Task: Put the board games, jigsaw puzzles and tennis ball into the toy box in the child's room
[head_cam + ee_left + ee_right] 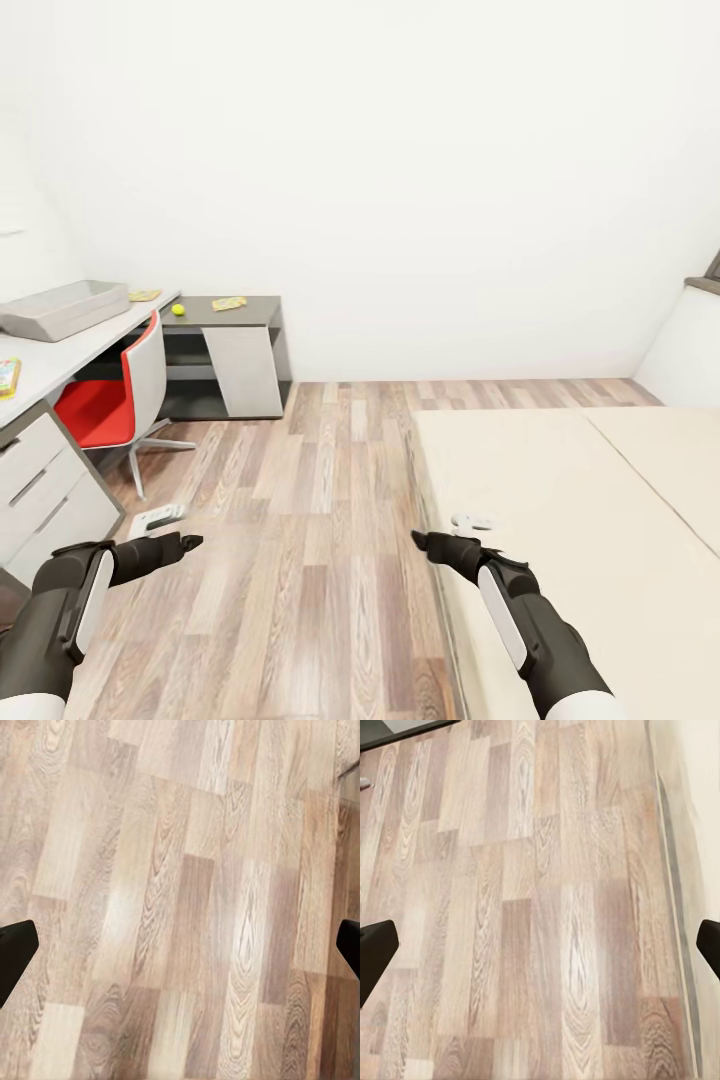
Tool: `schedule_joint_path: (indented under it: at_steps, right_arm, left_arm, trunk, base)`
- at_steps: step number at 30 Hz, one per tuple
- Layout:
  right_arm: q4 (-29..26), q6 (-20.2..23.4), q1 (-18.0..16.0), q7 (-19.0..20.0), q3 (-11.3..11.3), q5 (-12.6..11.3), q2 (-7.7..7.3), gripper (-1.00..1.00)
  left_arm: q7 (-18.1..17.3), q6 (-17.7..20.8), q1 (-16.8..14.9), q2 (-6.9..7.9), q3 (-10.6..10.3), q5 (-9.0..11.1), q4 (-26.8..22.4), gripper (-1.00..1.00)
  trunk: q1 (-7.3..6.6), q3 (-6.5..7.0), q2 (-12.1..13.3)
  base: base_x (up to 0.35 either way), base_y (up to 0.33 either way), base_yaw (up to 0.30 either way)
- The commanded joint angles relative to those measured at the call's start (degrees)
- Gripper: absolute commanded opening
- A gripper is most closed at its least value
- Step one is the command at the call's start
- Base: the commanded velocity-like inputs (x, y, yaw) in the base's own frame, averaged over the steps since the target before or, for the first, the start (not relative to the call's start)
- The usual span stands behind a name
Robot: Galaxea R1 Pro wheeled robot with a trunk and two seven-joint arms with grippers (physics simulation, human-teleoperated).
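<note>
**Between desk and bed: both arms empty, toys ahead**

Across the wood-plank floor (300, 480), the robot faces the corner desk (60, 360) on its left and the bed (580, 500) on its right. The toy box (62, 308) sits on the light-grey desk top. Beyond it lies a jigsaw puzzle (144, 295); a second puzzle (229, 303) and the tennis ball (178, 310) rest on the lower dark-grey section. One board game (8, 377) lies at the near desk edge. A red chair (120, 400) stands tucked under the desk. No game box shows on the visible mattress.

The left tool (190, 542) and right tool (420, 540) hang over the floor, holding nothing; each wrist view shows both fingers spread wide at the frame edges.

Judging by looks, the ball is light and likely to roll, so it wants a pinch across its middle. The puzzles are thin, flat slabs, probably hard to get under; an edge overhanging the desk would be the best place to hold. The game box is stiffer and thicker, so gripping across a short edge should serve.
</note>
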Motion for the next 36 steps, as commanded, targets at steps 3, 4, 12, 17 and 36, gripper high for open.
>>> schedule_joint_path:
  at_steps: [3,4,12,17,36]
  right_arm:
    - [-0.1,0.3,0.0,0.1,0.0,-0.1,0.02,1.0]
    - [-0.1,0.3,0.0,0.1,0.0,-0.1,0.04,1.0]
    - [-0.1,0.3,0.0,0.0,0.0,-0.1,0.05,1.0]
    - [-0.1,0.3,0.0,0.0,0.0,-0.1,0.07,1.0]
    - [-0.1,0.3,0.0,0.0,-0.1,-0.1,0.05,1.0]
  left_arm:
    - [-0.3,0.3,0.0,0.0,0.1,-0.1,0.0,1.0]
    - [-0.3,0.3,0.0,0.0,0.1,-0.1,0.0,1.0]
    - [-0.3,0.3,0.0,0.0,0.1,-0.1,0.0,1.0]
    - [-0.3,0.3,0.0,0.0,0.1,-0.1,0.0,1.0]
    - [-0.3,0.2,0.0,0.0,0.1,0.0,0.0,1.0]
  trunk:
    - [0.01,-0.07,0.0]
    - [0.01,-0.07,0.0]
    - [0.01,-0.07,0.0]
    - [0.01,-0.07,0.0]
    - [0.01,-0.07,0.0]
  base:
    - [0.0,0.205,0.0]
    - [0.0,0.207,0.0]
    - [0.0,0.242,-0.034]
    - [0.0,0.279,-0.184]
    - [0.043,0.273,-0.266]
